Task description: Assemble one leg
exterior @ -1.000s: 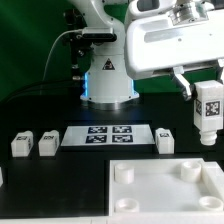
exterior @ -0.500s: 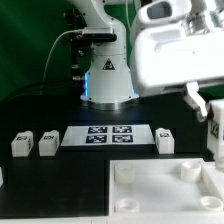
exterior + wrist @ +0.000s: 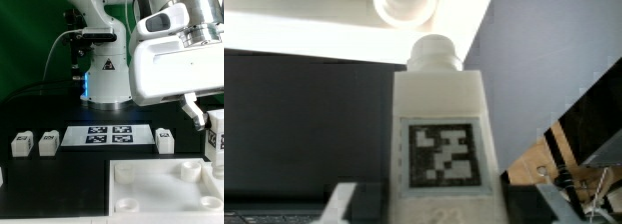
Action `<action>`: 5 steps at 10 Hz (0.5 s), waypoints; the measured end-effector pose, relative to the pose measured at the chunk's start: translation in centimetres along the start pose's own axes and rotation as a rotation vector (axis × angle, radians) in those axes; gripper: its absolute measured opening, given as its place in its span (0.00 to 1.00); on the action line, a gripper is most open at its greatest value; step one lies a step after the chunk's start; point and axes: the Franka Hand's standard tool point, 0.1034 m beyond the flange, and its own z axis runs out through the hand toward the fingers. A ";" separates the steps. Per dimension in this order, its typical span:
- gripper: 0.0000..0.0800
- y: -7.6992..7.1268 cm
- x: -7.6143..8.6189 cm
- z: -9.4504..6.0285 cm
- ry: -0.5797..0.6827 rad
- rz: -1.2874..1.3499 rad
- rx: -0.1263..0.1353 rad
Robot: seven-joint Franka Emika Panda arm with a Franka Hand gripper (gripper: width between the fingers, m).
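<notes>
My gripper (image 3: 213, 128) is shut on a leg (image 3: 215, 146), a small white post with a code tag, and holds it upright at the exterior view's right edge, just above the far right corner of the large white panel (image 3: 150, 195). In the wrist view the held leg (image 3: 441, 125) fills the middle, its rounded peg end pointing away toward a round socket (image 3: 402, 10) on the panel. The gripper's fingers (image 3: 345, 205) flank the leg's base. Three more legs lie on the table: two (image 3: 22, 144) (image 3: 47, 143) at the exterior view's left and one (image 3: 166, 139) right of the marker board.
The marker board (image 3: 109, 135) lies flat in front of the robot base (image 3: 106, 85). The panel has round corner sockets (image 3: 124, 173) (image 3: 189, 170). A small white piece (image 3: 2, 177) shows at the left edge.
The gripper with the leg moved to the exterior view's right and lower, from beside the marker board's right to just over the panel's far right corner.
</notes>
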 end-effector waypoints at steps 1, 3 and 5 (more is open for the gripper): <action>0.37 0.3 -0.4 0.6 -0.008 0.004 -0.002; 0.37 1.4 -0.4 1.5 -0.008 0.014 -0.011; 0.37 1.3 -0.8 2.2 -0.010 0.016 -0.008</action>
